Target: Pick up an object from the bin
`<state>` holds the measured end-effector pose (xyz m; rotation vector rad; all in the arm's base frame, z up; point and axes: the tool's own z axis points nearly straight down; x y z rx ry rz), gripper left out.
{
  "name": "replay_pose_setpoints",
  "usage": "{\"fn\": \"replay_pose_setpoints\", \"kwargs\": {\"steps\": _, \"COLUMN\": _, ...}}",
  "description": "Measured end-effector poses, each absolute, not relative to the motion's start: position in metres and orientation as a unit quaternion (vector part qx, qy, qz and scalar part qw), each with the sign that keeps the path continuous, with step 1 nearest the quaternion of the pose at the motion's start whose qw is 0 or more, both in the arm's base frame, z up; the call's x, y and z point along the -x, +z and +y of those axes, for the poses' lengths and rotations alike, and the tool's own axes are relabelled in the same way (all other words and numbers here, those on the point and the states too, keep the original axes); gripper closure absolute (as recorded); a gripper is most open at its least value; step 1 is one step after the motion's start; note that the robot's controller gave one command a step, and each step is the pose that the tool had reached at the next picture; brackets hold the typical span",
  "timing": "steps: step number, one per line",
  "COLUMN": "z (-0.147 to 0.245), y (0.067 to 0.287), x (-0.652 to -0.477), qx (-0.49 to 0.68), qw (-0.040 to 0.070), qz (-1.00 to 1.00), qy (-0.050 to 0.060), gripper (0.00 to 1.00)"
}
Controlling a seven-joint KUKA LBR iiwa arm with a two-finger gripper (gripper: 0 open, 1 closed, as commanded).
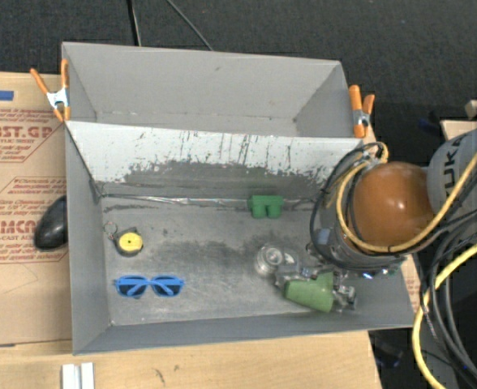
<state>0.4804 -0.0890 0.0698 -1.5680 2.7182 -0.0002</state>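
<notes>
Pale green cylinder lies in the front right corner of the bin, beneath the gripper; whether that is spread or closed, I cannot tell. Best to centre across its narrow width, clear of the transparent piece just behind.

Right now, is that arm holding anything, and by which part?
It cannot be told. The gripper is down at the right end of a pale green oblong thing, but whether it grips it is unclear.

green tube partly under arm, clear lump indistinct
</notes>
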Motion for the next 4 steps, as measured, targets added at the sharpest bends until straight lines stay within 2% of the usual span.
{"fn": "replay_pose_setpoints", "kwargs": {"steps": 1, "z": -0.089, "y": 0.071, "x": -0.481, "qx": 0.499, "qw": 0.002, "qz": 0.866, "qy": 0.0, "gripper": 1.0}}
{"fn": "replay_pose_setpoints", "kwargs": {"steps": 2, "z": -0.088, "y": 0.093, "x": -0.481, "qx": 0.499, "qw": 0.001, "qz": 0.867, "qy": 0.0, "gripper": 1.0}}
{"fn": "replay_pose_setpoints", "kwargs": {"steps": 3, "z": -0.086, "y": 0.101, "x": -0.481, "qx": 0.498, "qw": 0.001, "qz": 0.867, "qy": 0.001, "gripper": 1.0}}
{"fn": "replay_pose_setpoints", "kwargs": {"steps": 4, "z": -0.086, "y": 0.203, "x": -0.483, "qx": 0.498, "qw": 0.003, "qz": 0.867, "qy": -0.002, "gripper": 1.0}}
